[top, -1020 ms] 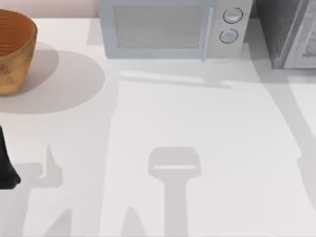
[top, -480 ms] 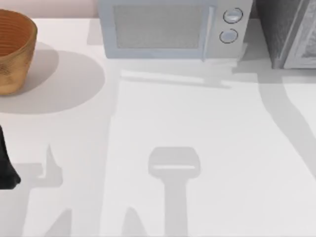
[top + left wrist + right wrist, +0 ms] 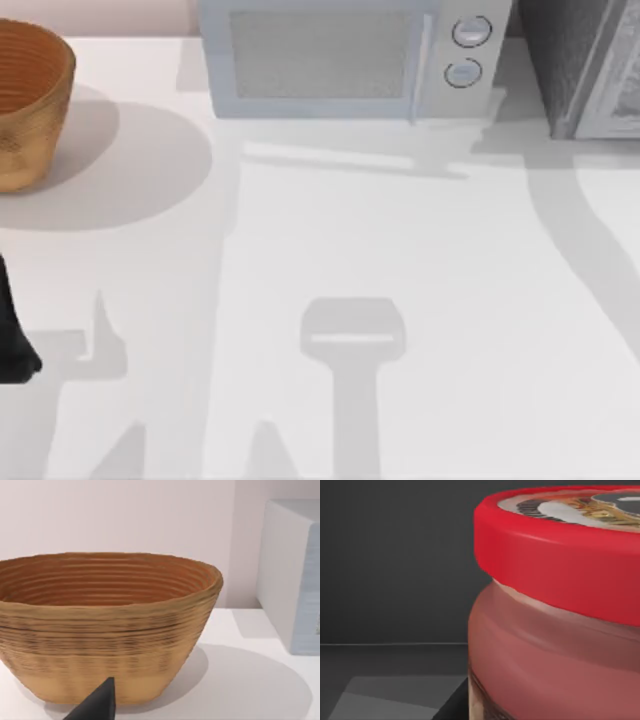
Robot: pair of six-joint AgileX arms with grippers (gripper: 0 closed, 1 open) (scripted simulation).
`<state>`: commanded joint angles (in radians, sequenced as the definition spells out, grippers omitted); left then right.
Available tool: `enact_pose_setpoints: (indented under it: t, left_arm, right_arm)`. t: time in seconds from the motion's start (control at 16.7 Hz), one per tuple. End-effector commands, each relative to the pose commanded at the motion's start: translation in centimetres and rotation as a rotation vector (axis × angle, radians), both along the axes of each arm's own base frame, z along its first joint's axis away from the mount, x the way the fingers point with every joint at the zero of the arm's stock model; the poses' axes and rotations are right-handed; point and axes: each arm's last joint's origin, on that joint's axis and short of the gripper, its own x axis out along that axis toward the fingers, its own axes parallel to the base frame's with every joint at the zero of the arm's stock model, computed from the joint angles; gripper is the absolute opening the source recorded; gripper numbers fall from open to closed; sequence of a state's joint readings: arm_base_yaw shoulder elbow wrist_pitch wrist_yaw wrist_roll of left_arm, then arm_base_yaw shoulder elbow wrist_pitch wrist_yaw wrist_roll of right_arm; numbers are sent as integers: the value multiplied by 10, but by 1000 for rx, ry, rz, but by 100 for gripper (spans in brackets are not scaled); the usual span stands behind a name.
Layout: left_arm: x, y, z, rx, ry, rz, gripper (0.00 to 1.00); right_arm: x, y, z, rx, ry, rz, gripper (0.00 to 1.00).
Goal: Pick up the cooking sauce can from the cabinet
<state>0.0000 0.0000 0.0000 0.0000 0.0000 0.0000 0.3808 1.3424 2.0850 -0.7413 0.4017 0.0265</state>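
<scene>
The cooking sauce can (image 3: pixel 555 645) looms very close in the right wrist view, with a red lid carrying a round pale label and a red-orange side. It stands upright against the cabinet's dark inner wall (image 3: pixel 395 565). A dark part of my right gripper (image 3: pixel 454 706) shows beside the can's base. From above, the cabinet (image 3: pixel 560 60) is a dark grey speckled box at the far right with a lighter door panel (image 3: pixel 615 95). My left arm (image 3: pixel 14 335) stays parked at the table's left edge.
A woven brown basket (image 3: pixel 30 100) stands at the far left and is also close ahead of the left wrist camera (image 3: pixel 107 630). A light blue-grey microwave (image 3: pixel 345 60) with two round knobs sits at the back centre. Arm shadows lie across the white table (image 3: pixel 400 240).
The long shadow on the table's right side has shifted toward the cabinet. The left arm, basket and microwave have not moved.
</scene>
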Motion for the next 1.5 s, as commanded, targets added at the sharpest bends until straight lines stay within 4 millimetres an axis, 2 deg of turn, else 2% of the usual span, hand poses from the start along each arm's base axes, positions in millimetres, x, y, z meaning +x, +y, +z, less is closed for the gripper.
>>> enact_pose_setpoints:
  t: [0.24, 0.42, 0.6, 0.96, 1.14, 1.32, 1.5]
  left_arm:
    - [0, 0, 0, 0, 0, 0, 100]
    - [0, 0, 0, 0, 0, 0, 100]
    - [0, 0, 0, 0, 0, 0, 100]
    - [0, 0, 0, 0, 0, 0, 100]
    - [0, 0, 0, 0, 0, 0, 100]
    - [0, 0, 0, 0, 0, 0, 100]
    - [0, 0, 0, 0, 0, 0, 100]
  right_arm:
    - [-17, -14, -17, 3, -11, -1, 0]
    - [-30, -26, -52, -4, 5, -4, 0]
    - [-43, -39, -113, -17, 49, -7, 0]
    - [-69, -60, -276, -24, 130, -3, 0]
    - [-79, -66, -343, -17, 109, 2, 0]
    - [-83, -69, -386, -12, 55, 6, 0]
    - [-84, -71, -406, -12, 12, 8, 0]
